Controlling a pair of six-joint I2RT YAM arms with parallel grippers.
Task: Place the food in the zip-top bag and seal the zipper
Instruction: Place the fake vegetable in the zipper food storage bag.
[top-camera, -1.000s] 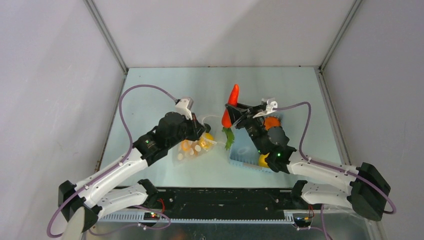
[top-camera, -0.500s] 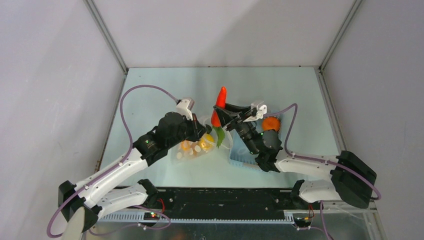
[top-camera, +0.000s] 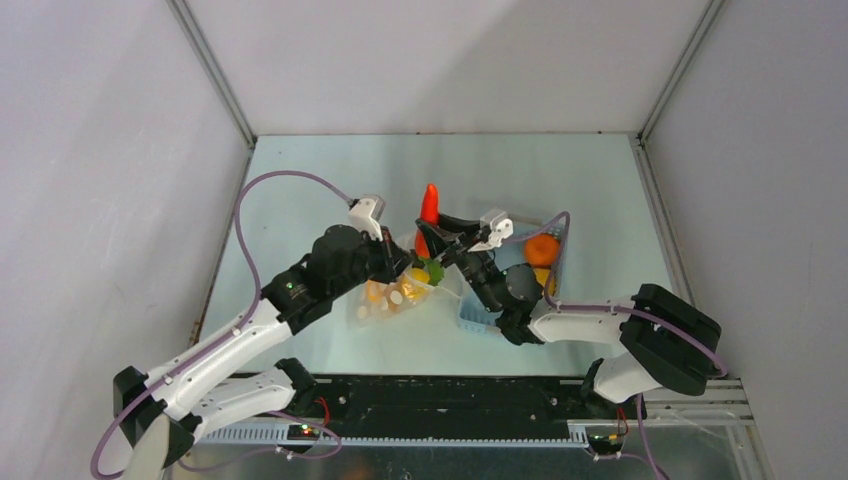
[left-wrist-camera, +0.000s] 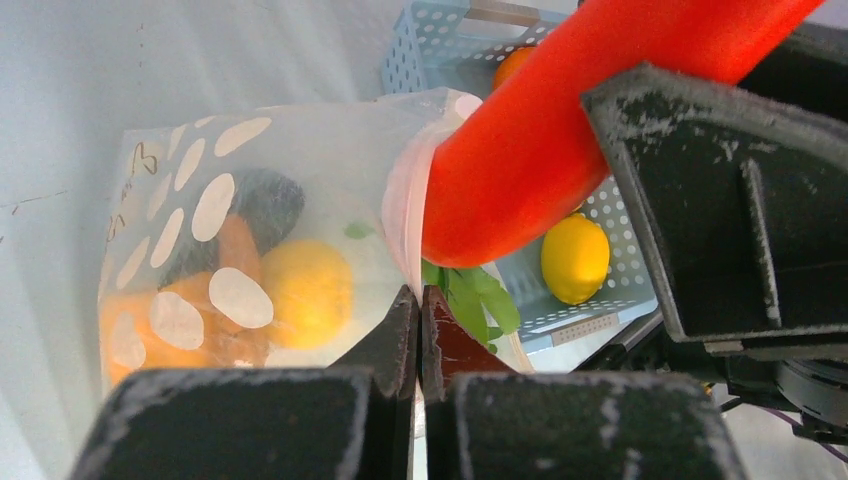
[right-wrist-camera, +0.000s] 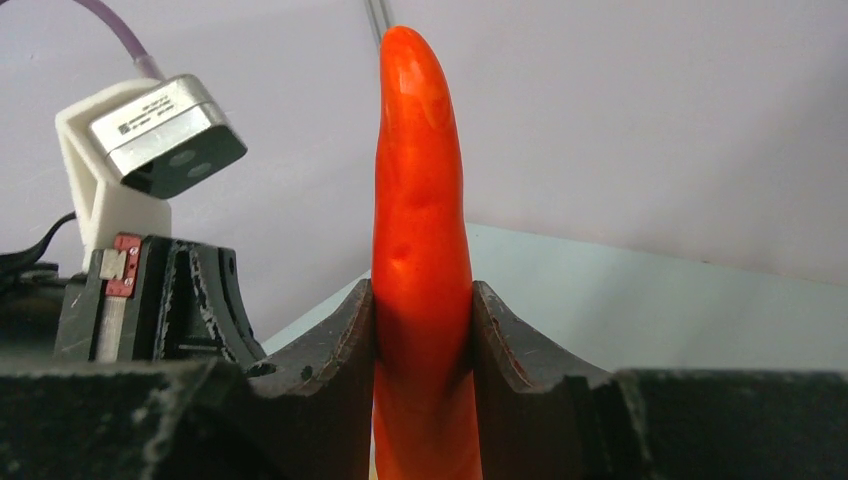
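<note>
The clear dotted zip-top bag (top-camera: 390, 295) (left-wrist-camera: 215, 260) lies on the table with yellow and orange food inside. My left gripper (top-camera: 405, 262) (left-wrist-camera: 418, 300) is shut on the bag's white mouth edge (left-wrist-camera: 405, 215) and holds it up. My right gripper (top-camera: 432, 240) (right-wrist-camera: 423, 330) is shut on an orange-red carrot (top-camera: 428, 212) (right-wrist-camera: 420, 230) (left-wrist-camera: 560, 130), held upright, tip up. Its green leaves (left-wrist-camera: 475, 295) hang at the bag's mouth. The zipper slider is not visible.
The light blue perforated basket (top-camera: 480, 300) (left-wrist-camera: 620, 285) stands just right of the bag, with a yellow lemon (left-wrist-camera: 575, 258) and an orange piece (top-camera: 542, 248) inside. The left wrist camera (right-wrist-camera: 150, 140) is close beside the carrot. Grey walls ring the table.
My right gripper has carried the carrot leftward from above the basket to the bag's mouth. The left gripper has kept its hold on the bag edge.
</note>
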